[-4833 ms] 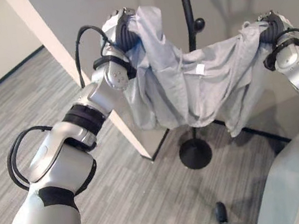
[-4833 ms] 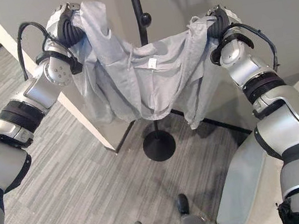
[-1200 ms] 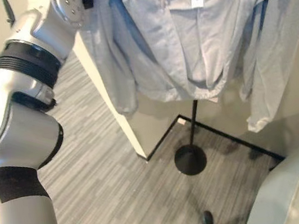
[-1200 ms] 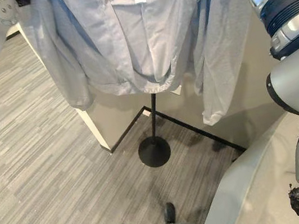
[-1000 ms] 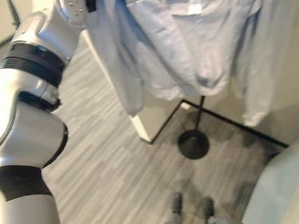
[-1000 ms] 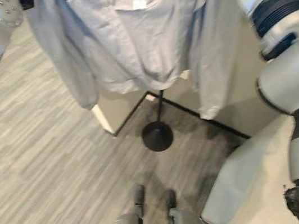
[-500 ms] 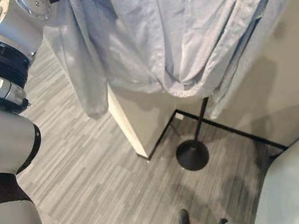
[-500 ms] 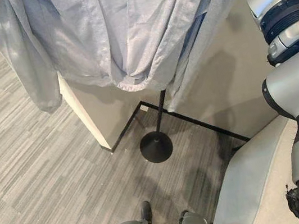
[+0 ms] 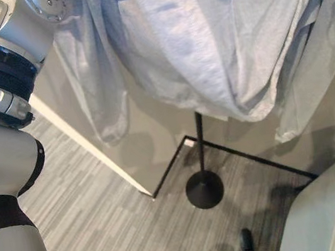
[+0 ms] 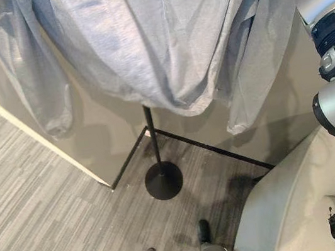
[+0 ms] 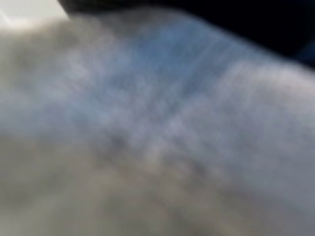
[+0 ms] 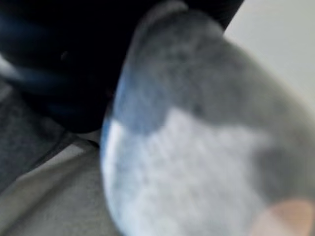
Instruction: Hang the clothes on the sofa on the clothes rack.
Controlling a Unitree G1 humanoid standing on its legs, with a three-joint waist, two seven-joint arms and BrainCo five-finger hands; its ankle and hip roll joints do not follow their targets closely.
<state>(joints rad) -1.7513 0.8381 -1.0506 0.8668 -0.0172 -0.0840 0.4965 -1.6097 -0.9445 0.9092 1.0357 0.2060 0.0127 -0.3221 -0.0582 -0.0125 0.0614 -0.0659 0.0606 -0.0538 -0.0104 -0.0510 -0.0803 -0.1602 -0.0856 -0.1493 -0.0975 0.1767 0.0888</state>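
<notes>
Left eye view | grey garment [image 9: 206, 49] hangs above rack base [image 9: 204, 189] | hands' grip: cannot tell

The grey jacket [image 9: 219, 47] now hangs much higher than a few seconds ago: back then it sagged low between the two arms, and now it is stretched wide at 12 o'clock with its top past the edge of the head views. Its hem now drops to a point at 3 o'clock from the rack pole [image 9: 200, 142], where half a second ago it hung right over the pole. Both raised arms have gone up too, so now just the left arm [image 9: 1, 82] and right arm [image 10: 329, 17] show.
</notes>
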